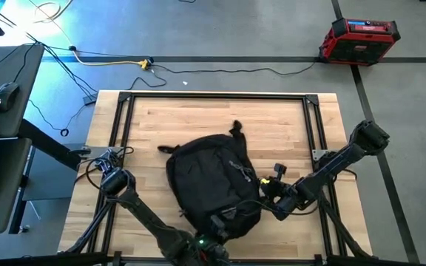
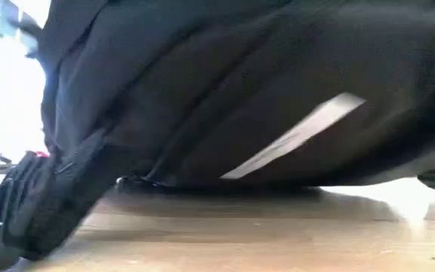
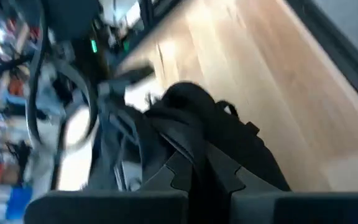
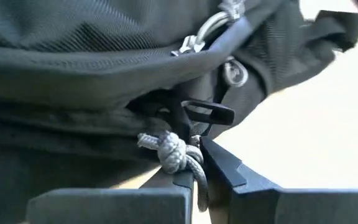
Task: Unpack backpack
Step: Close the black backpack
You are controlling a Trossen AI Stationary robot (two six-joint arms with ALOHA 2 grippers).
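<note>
Black backpack (image 1: 211, 179) lies mid-worktop (image 1: 287, 125), toward front edge, nothing unpacked beside it. Left tool (image 3: 197, 177) at pack's front end, pressed together on black strap (image 3: 194, 146). Right tool (image 4: 194, 180) at pack's right side, pinching grey zipper cord (image 4: 169, 151). Judgement: zip not yet run; emptying all left.
</note>
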